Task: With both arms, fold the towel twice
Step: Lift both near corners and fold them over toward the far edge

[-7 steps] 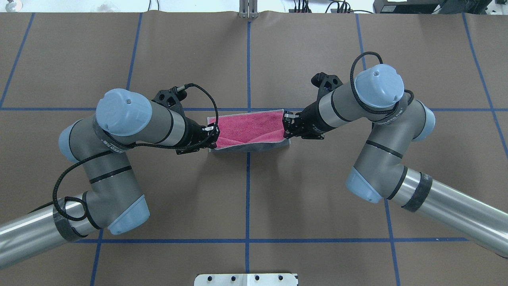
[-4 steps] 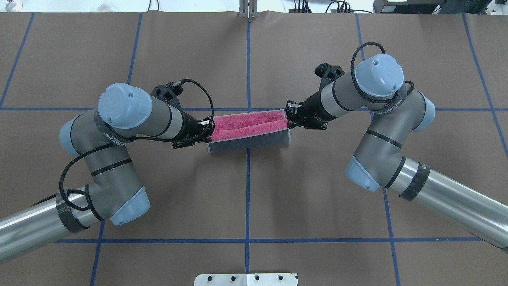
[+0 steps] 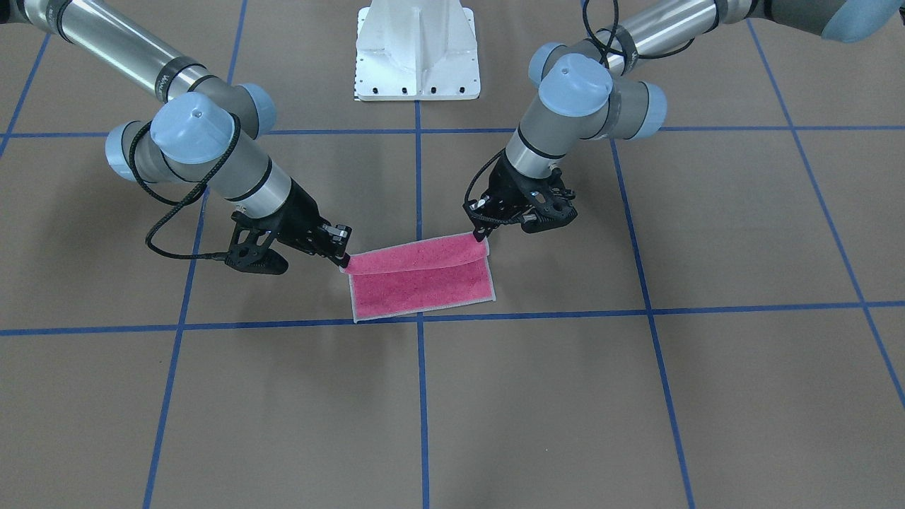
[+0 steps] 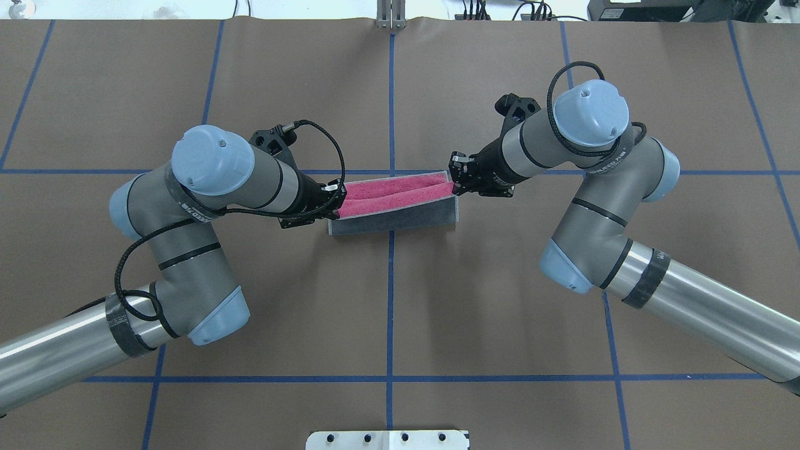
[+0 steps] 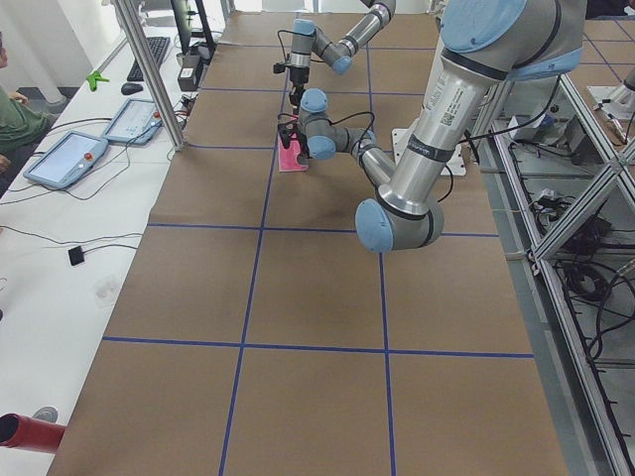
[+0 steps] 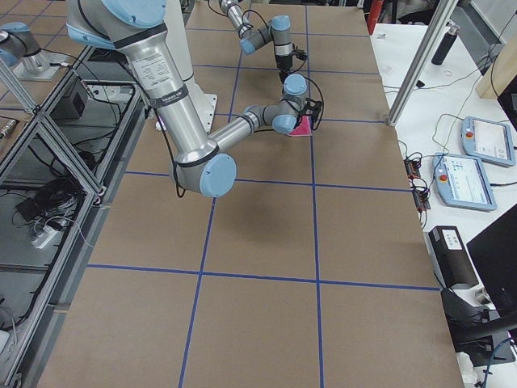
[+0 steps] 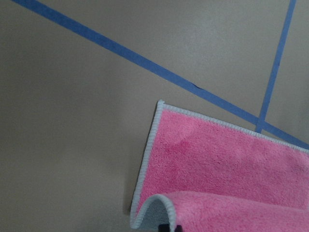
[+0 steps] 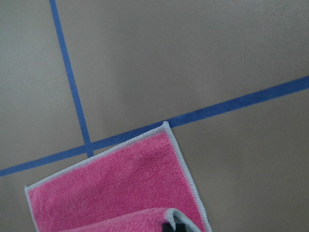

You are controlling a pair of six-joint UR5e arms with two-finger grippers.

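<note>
Pinched towel (image 4: 400,215) mid-bench (image 4: 487,325), well clear of every edge, at two corners, with left gripper (image 4: 334,201) and right gripper (image 4: 455,178) both closed on cloth. Held lifted half curled over pink face. Probably needed level, matched travel to far hem, taut, before release.

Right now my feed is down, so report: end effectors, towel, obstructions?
Left end effector shut on towel corner. Right end effector shut on other corner. Lifted edge held over pink face, fold unfinished. No obstruction seen.
</note>
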